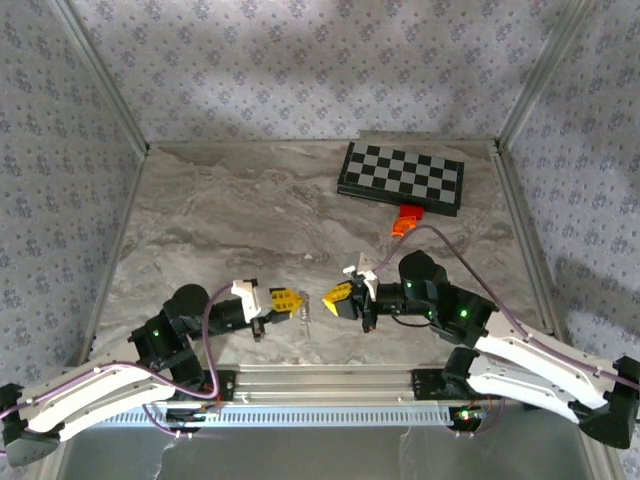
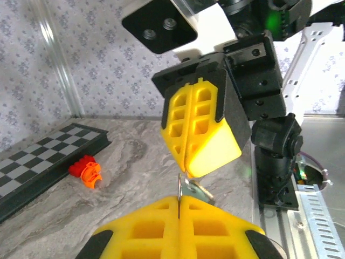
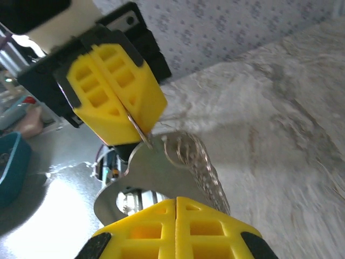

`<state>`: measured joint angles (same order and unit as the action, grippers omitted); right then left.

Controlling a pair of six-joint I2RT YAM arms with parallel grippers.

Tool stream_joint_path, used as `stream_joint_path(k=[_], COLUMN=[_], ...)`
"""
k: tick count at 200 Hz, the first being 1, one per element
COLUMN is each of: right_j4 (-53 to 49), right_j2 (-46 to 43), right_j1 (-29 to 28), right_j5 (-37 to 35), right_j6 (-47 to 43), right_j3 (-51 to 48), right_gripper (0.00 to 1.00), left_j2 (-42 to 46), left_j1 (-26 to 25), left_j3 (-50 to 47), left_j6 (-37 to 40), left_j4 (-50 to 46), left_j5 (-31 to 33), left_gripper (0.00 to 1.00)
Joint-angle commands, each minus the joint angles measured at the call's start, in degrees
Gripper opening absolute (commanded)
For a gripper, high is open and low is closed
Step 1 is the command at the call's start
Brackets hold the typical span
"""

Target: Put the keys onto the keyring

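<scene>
Both tools are shut tight and held nose to nose above the desk (image 1: 220,220), at about 6 o'clock in the top view. The left tool (image 1: 287,300) is pinched on a thin metal strip (image 3: 138,127), seen edge on. From the left tool's grip hangs a flat silvery piece (image 3: 144,174), which looks like a key, though that cannot be told for sure. The keyring (image 3: 182,147) is found right between the two tools, off the desk and touching the top of the flat piece. A beaded chain (image 3: 211,181) hangs from it toward 5 o'clock in the right wrist view. The step in hand seems to be the threading of the piece onto the ring. For this to be done well, both grips should be firm, the strip should be lined up with the gap in the ring's coil, and the sliding should be done slowly, so that nothing is bent or dropped. The chain should be held clear of the coil, as it could get tangled. A chessboard (image 1: 402,178) is laid at 1 o'clock on the desk, with an orange block (image 1: 404,220) just beside its near edge. Both are well apart from the tools, so nothing is blocked by them. Much of the small metal is hidden by the yellow pads (image 2: 207,140).
</scene>
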<state>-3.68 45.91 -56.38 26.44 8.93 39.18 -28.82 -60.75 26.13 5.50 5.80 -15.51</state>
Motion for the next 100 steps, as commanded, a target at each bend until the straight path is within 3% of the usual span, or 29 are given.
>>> stream_joint_path(k=[1, 43, 100], right_j4=[7.2, 7.7, 0.9], right_j2=[0.8, 1.0, 1.0], right_j1=[0.0, -0.9, -3.3], right_j5=[5.7, 5.0, 1.7], right_j6=[0.3, 0.1, -6.2], right_j3=[2.6, 3.5, 6.8], right_gripper=[0.0, 0.0, 0.0], left_j2=[0.0, -0.1, -0.9], left_j1=[0.2, 0.2, 0.2], left_j3=[3.8, 3.2, 3.4], left_j6=[-0.1, -0.4, -0.2], left_j4=[1.9, 2.6, 2.8], left_j5=[-3.6, -3.9, -4.4], left_gripper=[0.0, 0.0, 0.0])
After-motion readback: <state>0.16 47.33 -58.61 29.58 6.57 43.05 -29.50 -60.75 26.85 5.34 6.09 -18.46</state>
